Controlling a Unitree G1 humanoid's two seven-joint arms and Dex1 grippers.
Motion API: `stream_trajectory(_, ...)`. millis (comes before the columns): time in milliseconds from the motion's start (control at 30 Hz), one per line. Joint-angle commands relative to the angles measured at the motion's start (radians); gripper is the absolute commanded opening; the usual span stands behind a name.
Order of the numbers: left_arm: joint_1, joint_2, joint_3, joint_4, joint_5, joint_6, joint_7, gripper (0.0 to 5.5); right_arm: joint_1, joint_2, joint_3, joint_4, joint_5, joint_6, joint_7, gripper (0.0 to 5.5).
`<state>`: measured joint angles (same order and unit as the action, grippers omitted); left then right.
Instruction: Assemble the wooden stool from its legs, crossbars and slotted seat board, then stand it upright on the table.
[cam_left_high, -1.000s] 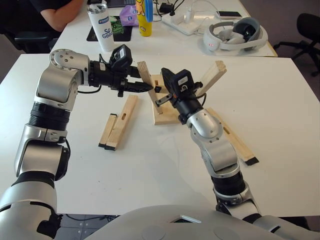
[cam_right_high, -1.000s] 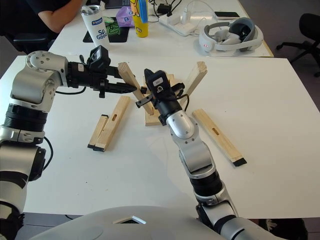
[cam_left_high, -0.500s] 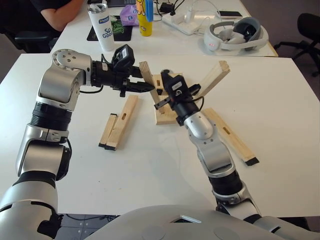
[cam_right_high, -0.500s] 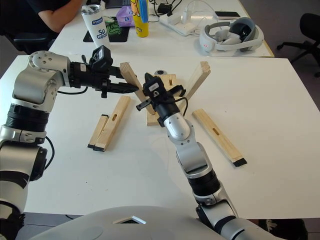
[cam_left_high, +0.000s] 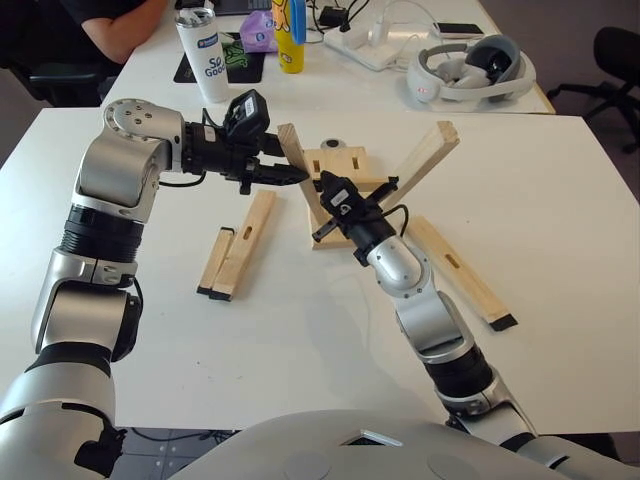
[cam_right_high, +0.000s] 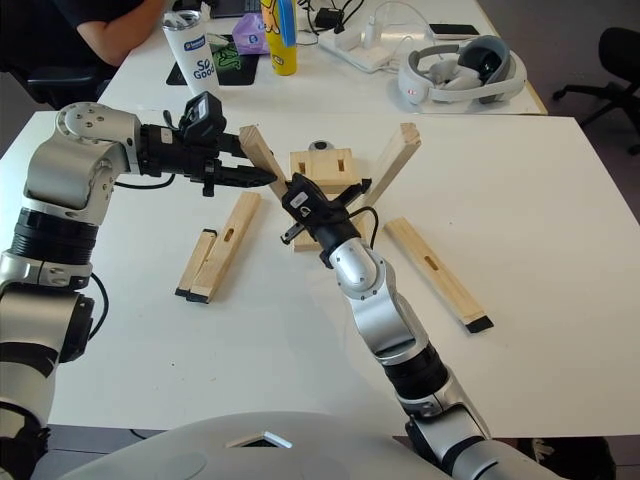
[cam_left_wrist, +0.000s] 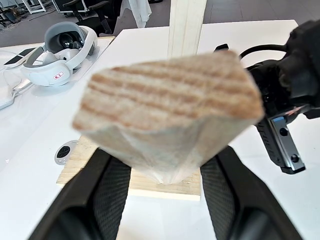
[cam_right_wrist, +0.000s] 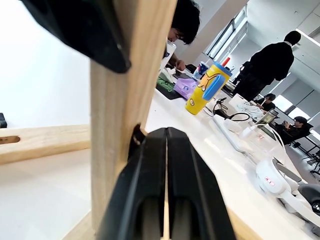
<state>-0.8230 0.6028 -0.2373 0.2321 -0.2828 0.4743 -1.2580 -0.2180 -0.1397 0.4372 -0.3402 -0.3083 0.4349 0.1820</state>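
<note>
Wooden slotted seat board (cam_left_high: 340, 160) lies flat on the white table (cam_left_high: 560, 200), with 2 legs rising from it in a V. Left-hand leg (cam_left_high: 291, 148) tilts toward the robot's left. Left gripper (cam_left_high: 292, 174) is clamped on it partway up, with 1 black finger (cam_left_wrist: 112, 185) on each side of the end grain in the left wrist view. Right-hand leg (cam_left_high: 426, 160) tilts the opposite way, ungripped. Right gripper (cam_left_high: 326, 196) sits over the board, just beside the lower part of the left-hand leg. Its fingers (cam_right_wrist: 145, 190) are pressed together, nothing visible between them. Whether they touch the leg: cannot tell. Loose parts, all flat on the table: slotted leg (cam_left_high: 250, 235) and shorter bar (cam_left_high: 213, 262) side by side left of the board, and 1 long slotted bar (cam_left_high: 462, 272) to its right.
</note>
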Motion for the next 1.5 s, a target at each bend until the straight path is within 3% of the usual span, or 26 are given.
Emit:
stream_trajectory(33, 0.023, -0.006, -0.034, -0.005, 0.032, 0.011, -0.003, 2.02, 0.047, 0.013, -0.142, -0.108, 0.142, -0.187, 0.005, 0.0)
stream_trajectory(167, 0.025, 0.0, -0.032, -0.003, 0.034, 0.013, -0.001, 2.02, 0.18, -0.087, -0.189, -0.152, 0.237, -0.317, 0.118, 0.0)
stream_trajectory(333, 0.013, 0.002, -0.034, 0.002, 0.036, 0.016, -0.006, 2.02, 0.29, -0.189, -0.189, -0.035, 0.21, -0.353, 0.177, 0.0)
stream_trajectory(533, -0.01, -0.007, -0.051, 0.023, 0.043, 0.008, -0.027, 2.02, 0.196, -0.093, -0.162, 0.145, 0.126, -0.327, 0.062, 0.0)
stream_trajectory(767, -0.034, -0.014, -0.083, 0.043, 0.06, -0.004, -0.048, 2.02, 0.082, -0.018, -0.068, 0.316, -0.026, -0.141, 0.016, 0.0)
stream_trajectory(967, -0.072, -0.034, -0.118, 0.045, 0.076, -0.005, -0.072, 2.02, 0.12, -0.085, 0.091, 0.307, -0.151, 0.152, 0.173, 0.0)
stream_trajectory(1233, -0.093, -0.093, -0.141, 0.017, 0.083, 0.02, -0.06, 2.02, 0.164, -0.098, 0.166, 0.255, -0.111, 0.28, 0.274, 0.0)
stream_trajectory(1500, -0.076, -0.118, -0.164, -0.032, 0.092, 0.04, -0.063, 2.02, 0.181, -0.095, 0.169, 0.222, -0.06, 0.333, 0.284, 0.0)
